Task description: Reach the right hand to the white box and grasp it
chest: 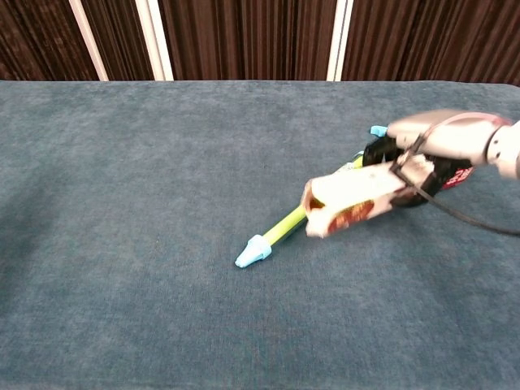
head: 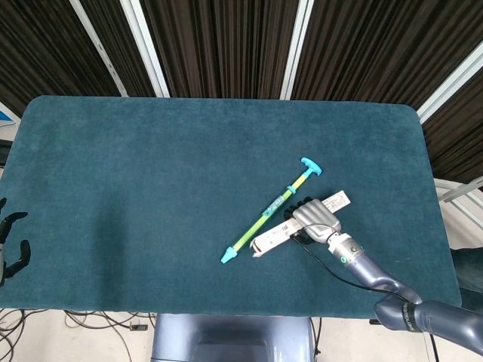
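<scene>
Right hand (head: 315, 219) wrapped around the white box (head: 275, 236), gripping it near the far end. Box lifted clear of the teal table (head: 151, 166) in the chest view (chest: 351, 200), open end pointing toward 8 o'clock, blurred there. Sits at about 4 o'clock on the table, just beside the green-and-blue stick (head: 270, 210), which lies flat, tip toward 7 o'clock. Left hand (head: 10, 245) at the table's 8 o'clock edge, fingers spread apart, holding nothing.
</scene>
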You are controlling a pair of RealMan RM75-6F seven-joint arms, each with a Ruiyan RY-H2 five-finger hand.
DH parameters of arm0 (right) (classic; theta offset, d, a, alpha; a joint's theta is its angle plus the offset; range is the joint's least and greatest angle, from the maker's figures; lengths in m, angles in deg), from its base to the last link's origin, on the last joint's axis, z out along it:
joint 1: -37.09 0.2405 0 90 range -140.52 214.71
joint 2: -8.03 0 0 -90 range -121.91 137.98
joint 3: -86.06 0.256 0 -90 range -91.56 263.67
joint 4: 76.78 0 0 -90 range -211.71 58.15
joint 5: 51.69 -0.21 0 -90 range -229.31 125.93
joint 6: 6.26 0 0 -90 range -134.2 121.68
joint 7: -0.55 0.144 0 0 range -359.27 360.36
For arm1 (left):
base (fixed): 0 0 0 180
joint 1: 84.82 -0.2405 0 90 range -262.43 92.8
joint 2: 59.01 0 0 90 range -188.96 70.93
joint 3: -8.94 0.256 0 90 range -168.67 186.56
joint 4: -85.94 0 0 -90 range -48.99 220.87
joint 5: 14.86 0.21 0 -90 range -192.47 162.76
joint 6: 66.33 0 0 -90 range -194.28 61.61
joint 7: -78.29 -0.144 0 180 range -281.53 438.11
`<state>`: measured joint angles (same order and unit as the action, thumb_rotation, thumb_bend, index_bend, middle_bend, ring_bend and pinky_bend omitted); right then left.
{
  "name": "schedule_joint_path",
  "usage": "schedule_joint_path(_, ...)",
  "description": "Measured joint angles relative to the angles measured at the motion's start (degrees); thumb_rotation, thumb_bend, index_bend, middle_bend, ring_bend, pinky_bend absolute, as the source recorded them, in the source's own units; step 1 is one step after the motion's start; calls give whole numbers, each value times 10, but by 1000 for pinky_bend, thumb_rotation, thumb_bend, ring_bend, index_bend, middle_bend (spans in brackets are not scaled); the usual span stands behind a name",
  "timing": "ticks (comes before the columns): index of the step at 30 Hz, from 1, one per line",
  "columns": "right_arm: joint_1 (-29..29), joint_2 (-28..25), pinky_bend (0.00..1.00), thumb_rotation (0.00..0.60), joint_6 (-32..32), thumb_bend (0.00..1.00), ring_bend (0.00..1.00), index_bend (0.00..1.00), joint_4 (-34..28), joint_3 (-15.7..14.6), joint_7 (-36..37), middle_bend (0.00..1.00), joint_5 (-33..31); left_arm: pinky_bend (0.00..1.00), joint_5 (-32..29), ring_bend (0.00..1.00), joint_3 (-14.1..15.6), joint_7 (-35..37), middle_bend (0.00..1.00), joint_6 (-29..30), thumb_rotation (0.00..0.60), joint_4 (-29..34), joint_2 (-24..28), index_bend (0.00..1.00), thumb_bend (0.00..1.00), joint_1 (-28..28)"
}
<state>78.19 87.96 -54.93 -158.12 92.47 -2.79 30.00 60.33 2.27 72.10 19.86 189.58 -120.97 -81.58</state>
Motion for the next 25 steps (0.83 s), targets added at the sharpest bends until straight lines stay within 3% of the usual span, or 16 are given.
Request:
schedule_joint_path(9, -18, -68, 329, 600, -48, 441, 544, 543, -67, 27, 104, 535, 3, 0, 1, 0, 1, -1, 0, 1, 600, 0, 0, 232, 527, 0)
schedule_joint_path(19, -48, -174, 329, 600, -93, 441, 542, 544, -151, 66, 282, 535, 1, 0, 1, 0, 0, -2, 0, 4, 600, 1, 0, 232, 526, -1)
schedule_joint_path(25, -70, -238, 329, 600, -117, 441, 538, 544, -191, 71, 345, 535, 27, 0, 2, 0, 0, -3, 0, 4, 600, 2, 0, 232, 526, -1)
